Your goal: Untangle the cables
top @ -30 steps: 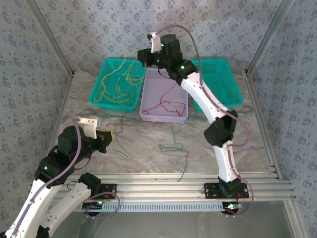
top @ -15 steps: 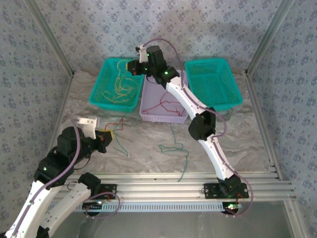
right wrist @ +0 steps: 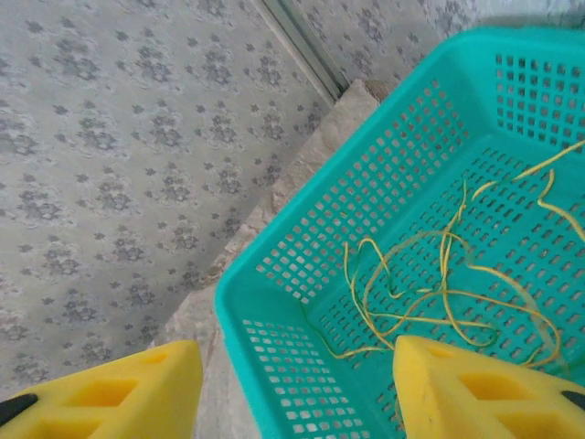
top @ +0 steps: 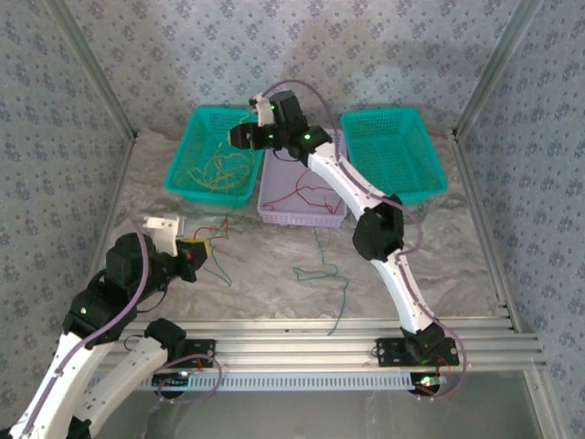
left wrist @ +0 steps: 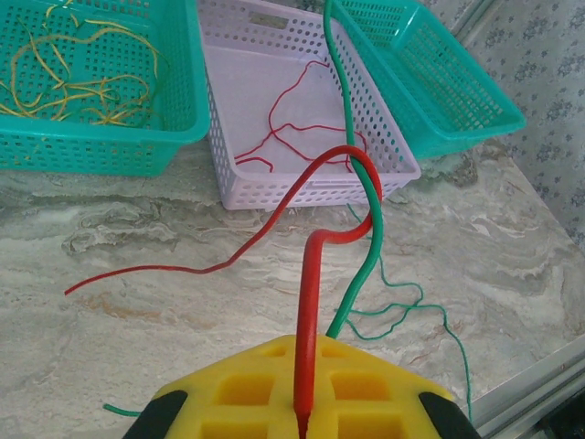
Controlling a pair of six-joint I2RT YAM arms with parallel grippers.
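Observation:
My left gripper (left wrist: 307, 375) is shut on a red cable (left wrist: 309, 293), which rises from between the yellow fingers, loops, and trails left across the marble. A green cable (left wrist: 369, 256) runs beside it and passes under the fingers. In the top view this gripper (top: 201, 250) hovers well above the table's near left. My right gripper (top: 237, 136) hangs open over the left teal basket (top: 183, 178); nothing is between its fingers (right wrist: 475, 393). Yellow cables (right wrist: 439, 293) lie loose on the basket floor below it. More red cable (top: 306, 194) lies in the lilac basket (top: 274, 212).
A second teal basket (top: 407, 174) stands at the back right with nothing in it. A green cable (top: 322, 272) sprawls over the marble table in front of the lilac basket. Metal frame posts and patterned walls close in the back and sides.
My right arm moved down over the left teal basket and its jaws opened; the yellow cable that hung from it now lies in the basket. The left arm stayed put.

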